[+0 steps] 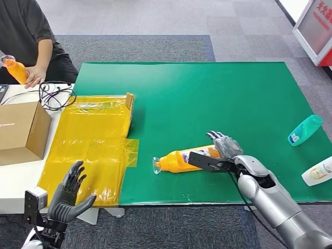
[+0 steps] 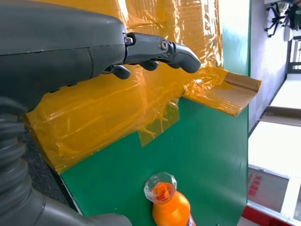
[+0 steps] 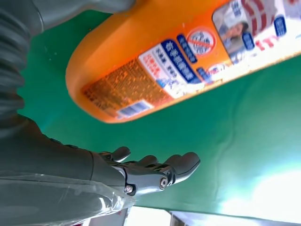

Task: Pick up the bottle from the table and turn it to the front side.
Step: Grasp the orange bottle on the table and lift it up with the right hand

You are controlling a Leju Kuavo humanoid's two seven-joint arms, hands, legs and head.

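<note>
The orange bottle (image 1: 184, 160) lies on its side on the green mat (image 1: 219, 98), its clear cap pointing toward the yellow film (image 1: 94, 145) and its base under the right robot hand (image 1: 222, 145). That hand sits spread over the base end with fingers apart, grasping nothing — in the right wrist view the bottle's printed label shows above extended, empty fingers (image 3: 156, 172). The left robot hand (image 1: 70, 194) hovers beside the film, away from the bottle, also released and empty.

The step in hand looks like the approach to the grasp. To do it well, the right hand should probably settle lower around the bottle's wide body, thumb opposite the fingers, before lifting; a grip too near the rounded base could slip.

The bottle is smooth, glossy plastic, flattish and tapering to a faceted transparent cap (image 2: 160, 185) — likely slick. The mat looks smooth and slightly glossy; the film beside it is crinkled and shiny.
</note>
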